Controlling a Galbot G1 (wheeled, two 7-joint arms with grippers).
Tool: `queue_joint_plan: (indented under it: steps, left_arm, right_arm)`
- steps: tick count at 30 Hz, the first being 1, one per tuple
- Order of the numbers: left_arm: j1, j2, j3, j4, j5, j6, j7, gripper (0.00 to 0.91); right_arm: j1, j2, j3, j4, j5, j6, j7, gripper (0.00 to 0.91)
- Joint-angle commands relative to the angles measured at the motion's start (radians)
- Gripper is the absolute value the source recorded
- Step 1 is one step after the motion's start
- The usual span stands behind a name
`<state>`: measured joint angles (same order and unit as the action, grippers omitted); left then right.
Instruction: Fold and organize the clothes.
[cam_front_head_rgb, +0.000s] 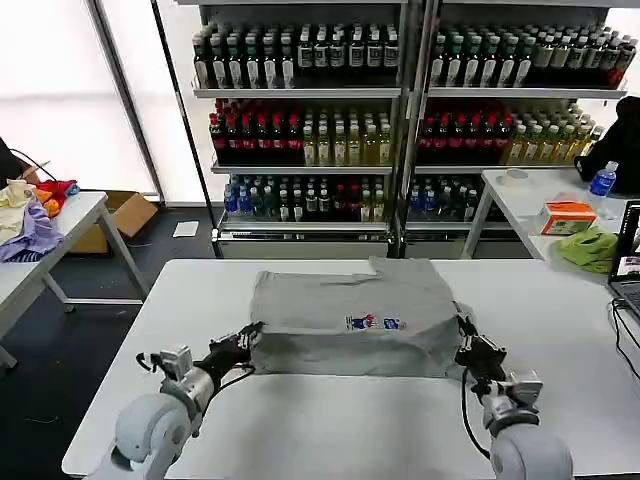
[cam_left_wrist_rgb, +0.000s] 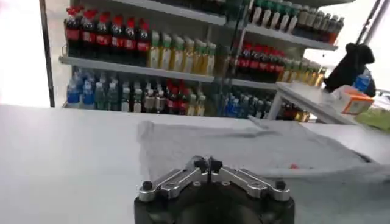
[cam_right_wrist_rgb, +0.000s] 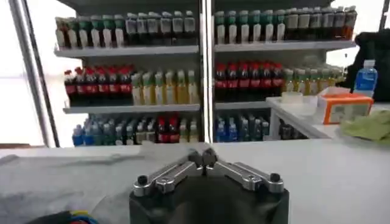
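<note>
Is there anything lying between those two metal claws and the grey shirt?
Nothing visible. The left tool sits at one lower corner of the grey shirt and the right tool at the other, with bare white table around them.

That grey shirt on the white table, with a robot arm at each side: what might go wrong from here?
1. The grey shirt is already folded into layers; a pull from either tool could undo it.
2. The left tool and right tool sit at opposite near corners; uneven motion might skew the fold.
3. Both tools look shut, so they may slide off the cloth.
</note>
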<state>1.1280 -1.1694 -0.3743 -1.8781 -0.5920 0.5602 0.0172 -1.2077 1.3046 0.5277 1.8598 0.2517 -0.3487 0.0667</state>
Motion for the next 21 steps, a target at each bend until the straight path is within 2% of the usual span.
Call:
queue_joint_plan:
  steps: [1, 9, 16, 21]
  left_arm:
    - [-0.110, -0.031, 0.040, 0.149, 0.044, -0.007, 0.019, 0.907]
    - [-0.053, -0.005, -0.009, 0.086, 0.063, -0.006, 0.001, 0.907]
    - [0.107, 0.015, -0.050, -0.063, 0.130, 0.000, -0.021, 0.907]
    - [0.198, -0.004, -0.034, -0.143, 0.128, 0.016, -0.030, 0.907]
  right_arm:
    - [0.156, 0.011, -0.066, -0.187, -0.096, 0.006, -0.004, 0.907]
    - [0.135, 0.016, -0.063, -0.139, -0.098, -0.003, 0.002, 0.907]
    - [-0.013, -0.005, 0.024, 0.031, -0.102, -0.097, 0.038, 0.907]
    - [-0.138, -0.003, 0.066, 0.143, -0.095, -0.160, 0.054, 0.907]
